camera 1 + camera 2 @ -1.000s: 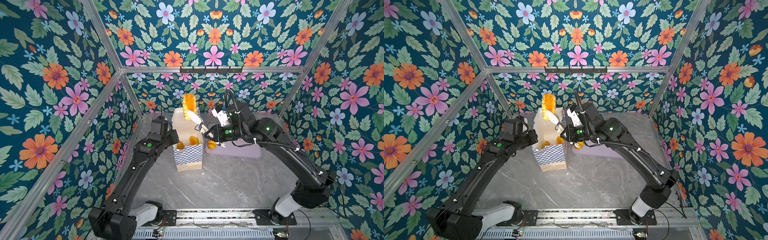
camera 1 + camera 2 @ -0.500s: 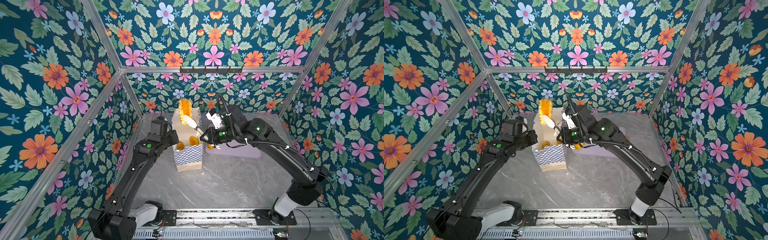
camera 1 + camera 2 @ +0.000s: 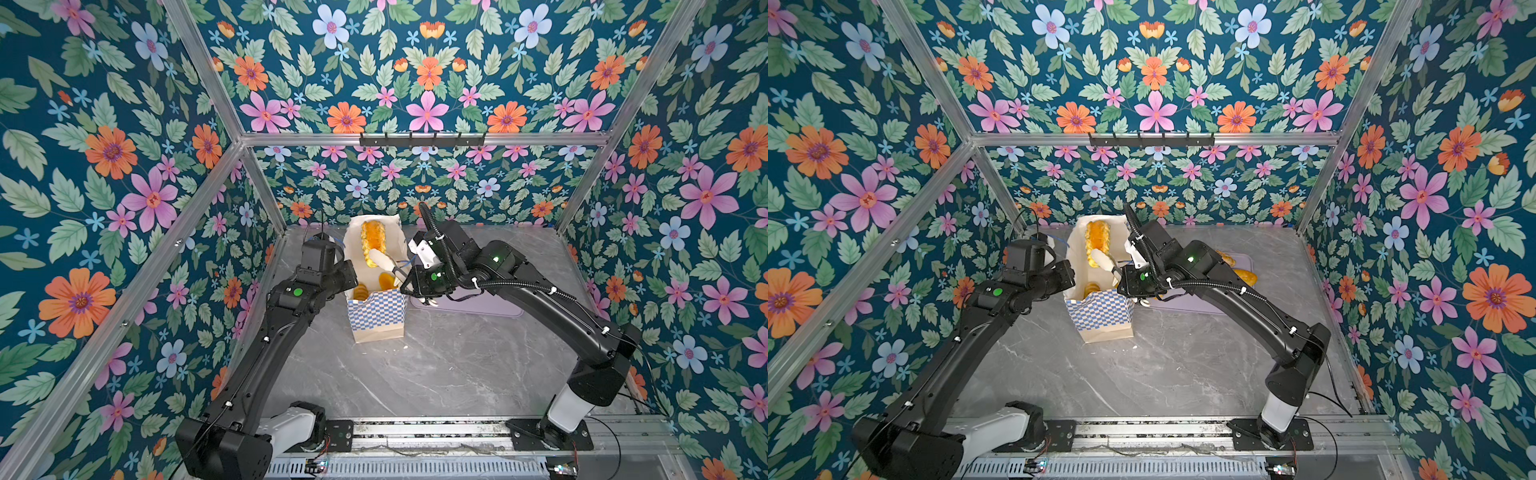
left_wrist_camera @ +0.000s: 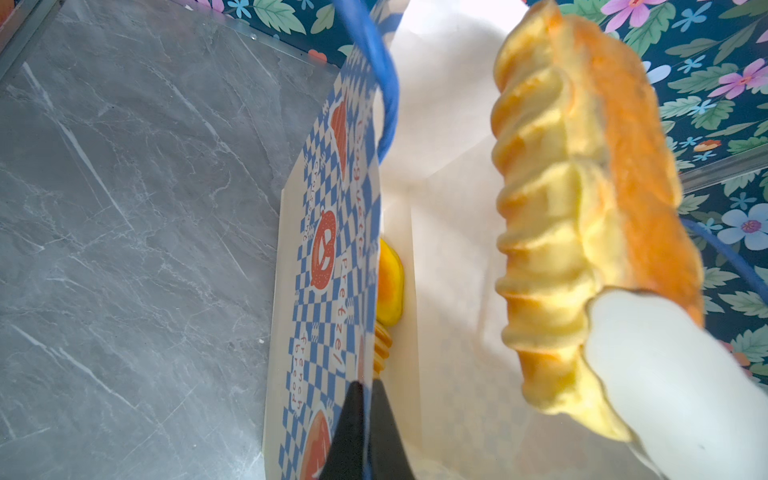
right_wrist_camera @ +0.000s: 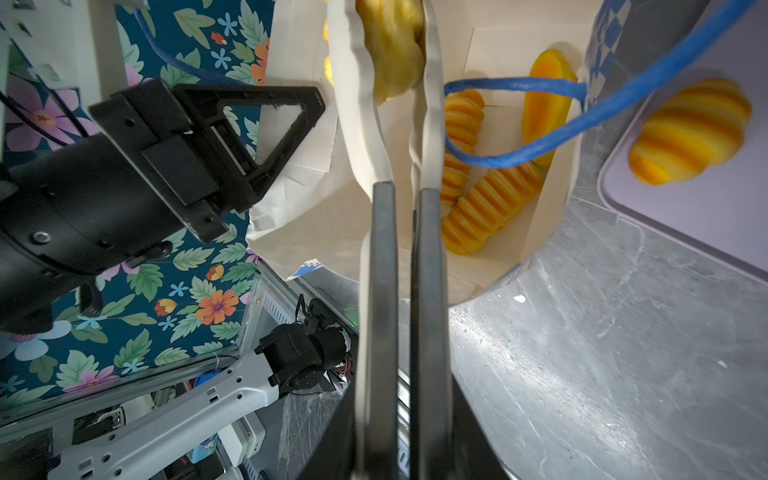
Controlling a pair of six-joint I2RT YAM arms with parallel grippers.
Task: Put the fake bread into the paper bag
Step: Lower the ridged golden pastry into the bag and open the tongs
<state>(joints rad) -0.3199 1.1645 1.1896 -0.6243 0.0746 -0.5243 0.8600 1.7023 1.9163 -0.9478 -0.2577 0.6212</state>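
1. the bare grey marble table [image 3: 415, 374] lies nearest, between the two arm bases.
2. the paper bag [image 3: 378, 316] stands upright mid-table with its mouth open and its checkered band facing forward.
3. the left gripper [image 4: 368, 399] is pinched together on the bag's left wall at the rim.
4. down inside the bag lie ridged loaves [image 5: 490, 203] and a smooth bun [image 5: 544, 104]; a blue cord handle [image 5: 519, 87] loops over them.
5. the right gripper [image 3: 384, 261] is clamped on tongs that grip the lower end of a long ridged loaf [image 3: 372, 241], which it holds upright in the bag's mouth, before the far wall.
6. just right of the bag, a lilac tray [image 3: 478, 305] carries a croissant [image 5: 690, 129].
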